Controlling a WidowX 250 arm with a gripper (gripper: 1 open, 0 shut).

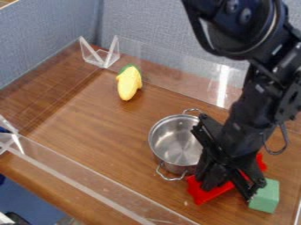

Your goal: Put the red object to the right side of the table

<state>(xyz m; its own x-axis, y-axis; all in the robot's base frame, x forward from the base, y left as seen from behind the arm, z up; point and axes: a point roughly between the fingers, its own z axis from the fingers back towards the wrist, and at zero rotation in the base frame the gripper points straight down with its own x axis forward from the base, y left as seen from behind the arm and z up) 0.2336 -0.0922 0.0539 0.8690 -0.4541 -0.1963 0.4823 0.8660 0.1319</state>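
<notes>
Fingers of the black robot gripper [223, 183] are closed on the bright red rectangular block [207, 192], low at the right side of the brown wooden table [88, 132]. Beside the block are the round steel pot [175, 141] and green cube [266, 196]; farther back lies the yellow corn-shaped object [128, 84].

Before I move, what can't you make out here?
- Red block: its middle, behind the end effector in the camera view.
- Fingertips' contact with the block: dark fingers overlap there, too small to resolve.
- Pot: its right edge, behind the end effector.
- Arm: upper part, cut off by the top edge.
</notes>
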